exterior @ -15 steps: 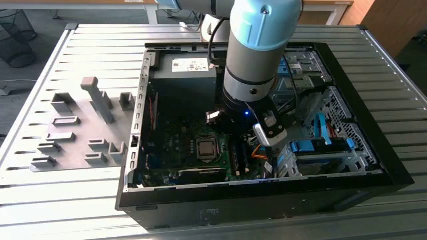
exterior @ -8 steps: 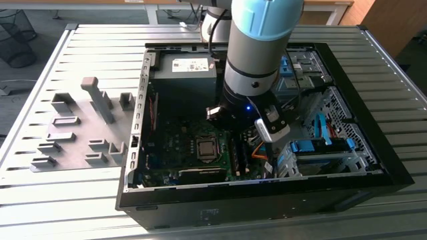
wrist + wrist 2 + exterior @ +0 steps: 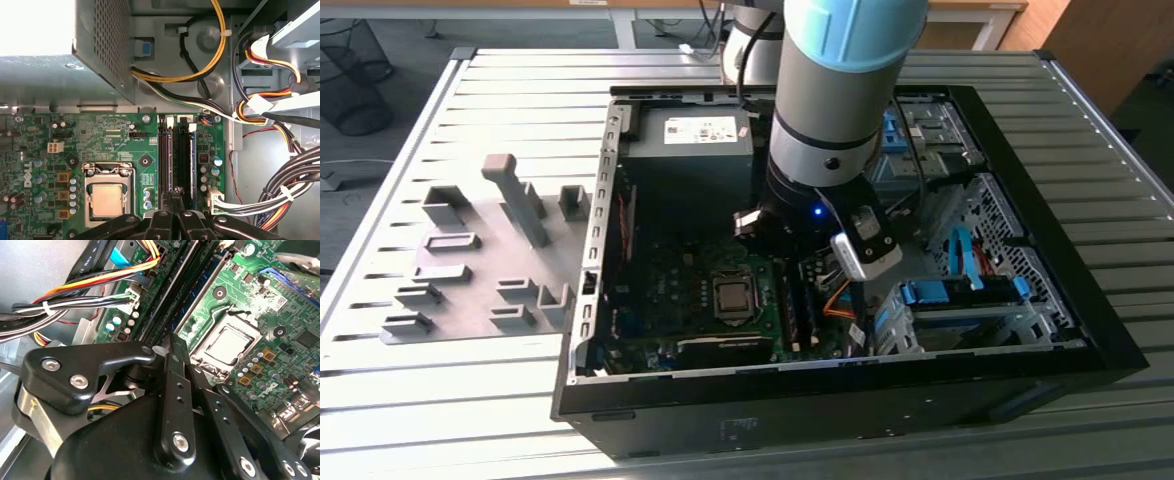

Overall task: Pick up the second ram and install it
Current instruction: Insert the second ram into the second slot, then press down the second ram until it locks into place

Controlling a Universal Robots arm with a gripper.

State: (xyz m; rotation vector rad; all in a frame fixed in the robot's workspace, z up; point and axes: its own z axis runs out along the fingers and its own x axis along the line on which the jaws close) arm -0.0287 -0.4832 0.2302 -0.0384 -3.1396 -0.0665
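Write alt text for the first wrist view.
The end effector sits low over the RAM slots on a green motherboard, beside the bare CPU in its socket. A grey power supply lies beyond the board, with bundled cables running along the case wall.

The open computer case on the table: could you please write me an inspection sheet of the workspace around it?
Surface: slatted grey metal table, carrying the open black computer case.
Job's things: dark memory slots beside the silver processor on the green motherboard; whether a ram stick sits in them cannot be told.
Clutter: grey fixture tray with upright holders, at the exterior view's left of the case.
Grippers: black gripper low inside the case, right over the memory slots.
Cables: yellow, orange and black wire bundle beside the slots, apart from the gripper.
Surroundings: black wire basket on the floor.
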